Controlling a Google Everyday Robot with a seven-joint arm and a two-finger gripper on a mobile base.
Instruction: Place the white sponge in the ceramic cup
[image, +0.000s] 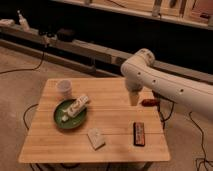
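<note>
The white sponge (96, 138) lies flat on the wooden table (115, 115), near the front edge, a little left of centre. The ceramic cup (65, 88) stands upright at the table's back left corner. My gripper (134, 99) hangs from the white arm (165, 82), which comes in from the right. It points down over the back right part of the table. It is well to the right of the cup and behind and to the right of the sponge. It touches neither.
A green dish (70, 115) holding a longer white patterned object (79, 105) sits just in front of the cup. A dark bar (139, 134) lies at the front right. A small reddish-brown object (149, 102) is by the right edge. Cables run on the floor around the table.
</note>
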